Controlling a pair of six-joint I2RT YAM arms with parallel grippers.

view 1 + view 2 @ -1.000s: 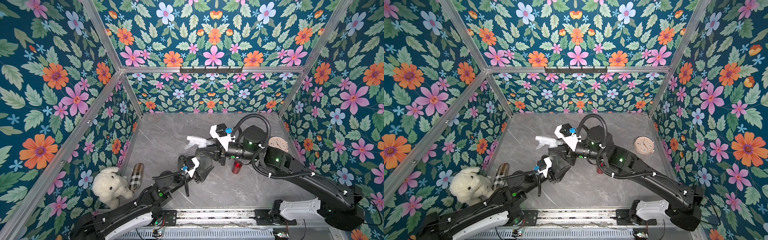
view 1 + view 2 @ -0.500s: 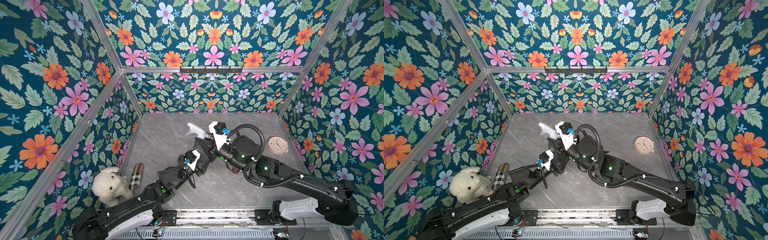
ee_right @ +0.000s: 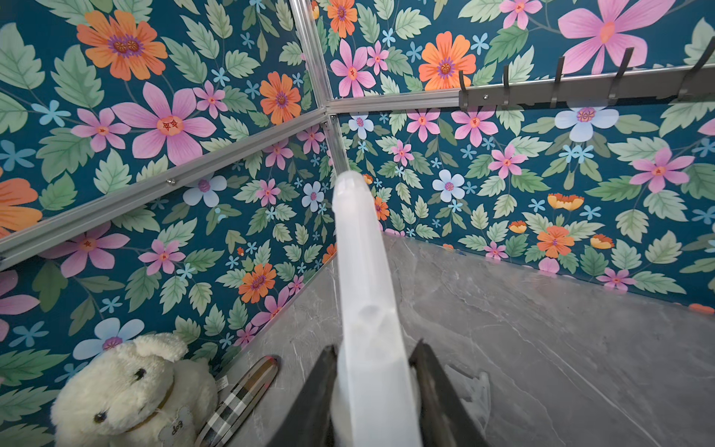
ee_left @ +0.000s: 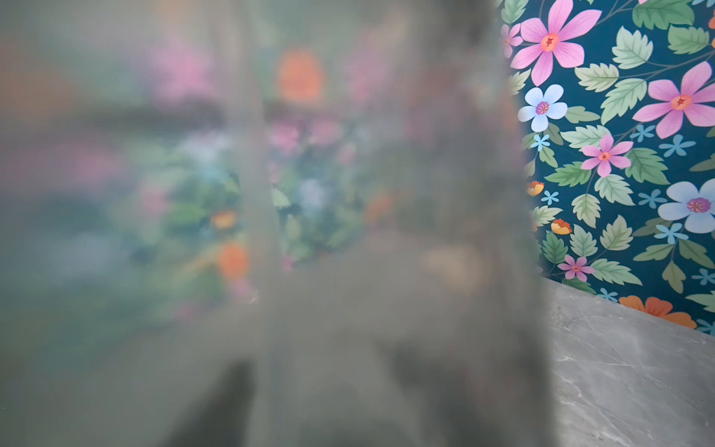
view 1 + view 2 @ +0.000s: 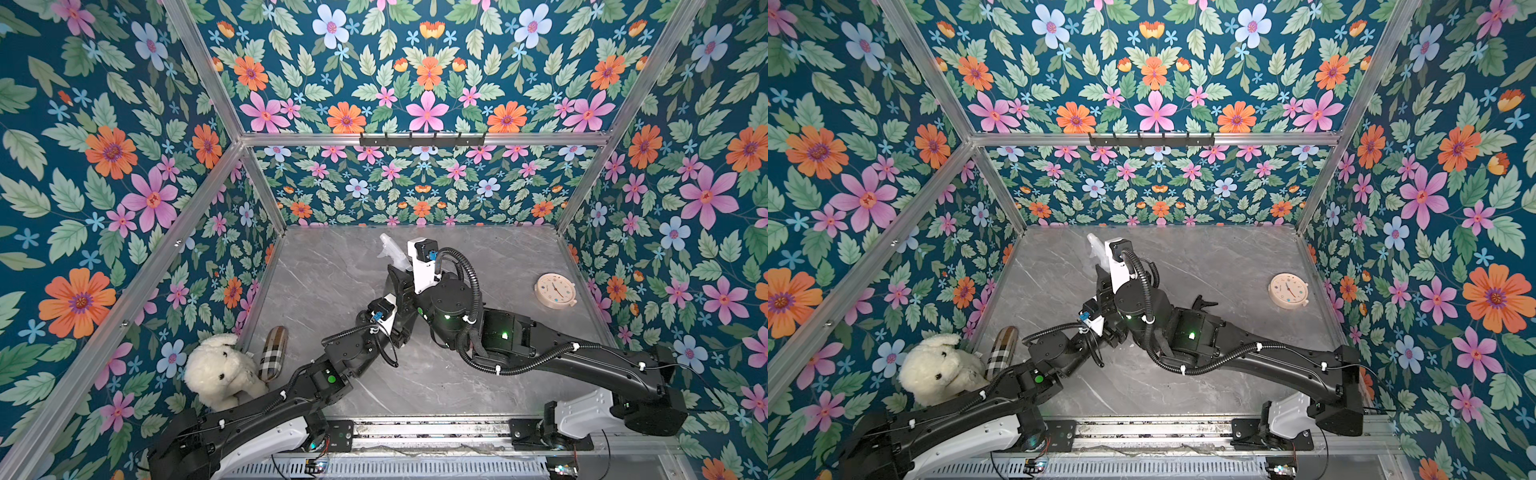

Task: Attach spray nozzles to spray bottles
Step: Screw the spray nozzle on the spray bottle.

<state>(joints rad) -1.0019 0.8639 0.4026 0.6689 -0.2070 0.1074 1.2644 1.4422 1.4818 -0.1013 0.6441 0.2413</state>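
A whitish-clear spray nozzle (image 3: 363, 271) is pinched between the right fingers (image 3: 433, 391) and held above the tabletop (image 5: 332, 270), its spout aimed at the far-left corner post. The left wrist view is filled by a smoky-grey bottle (image 4: 271, 232); whether the left fingers grip it cannot be told. A plush bear (image 5: 220, 374) and plaid case (image 5: 273, 353) are crowded against the left wall. A clock (image 5: 555, 291) lies near the right edge, with bare marble around it.
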